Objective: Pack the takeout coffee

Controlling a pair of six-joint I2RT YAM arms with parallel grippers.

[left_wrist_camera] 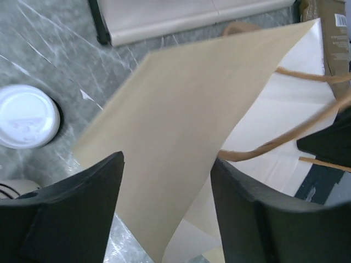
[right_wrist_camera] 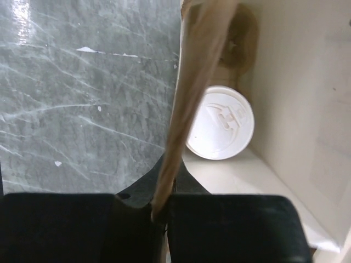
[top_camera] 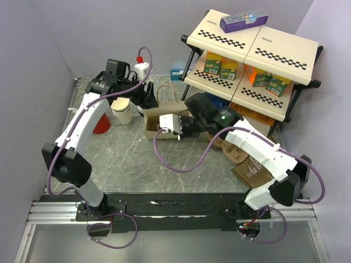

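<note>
right tool (right_wrist_camera: pixel 159 211): pressed together, pinching one handle of the brown paper carrier bag (right_wrist_camera: pixel 189 93) | takeout coffee cup with round white plastic lid (right_wrist_camera: pixel 219 123): upright inside bag, mid-table (right_wrist_camera: pixel 82 82) toward far edge | left tool (left_wrist_camera: pixel 167 208): spread, a bag wall between its fingers

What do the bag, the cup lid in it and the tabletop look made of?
The bag looks like matte tan kraft paper, paler inside: thin, flat-creased wall. The lid is probably moulded plastic: white, faint sheen, embossed relief. The tabletop is grey, veined, glossy; stone or printed laminate, I can't tell.
</note>
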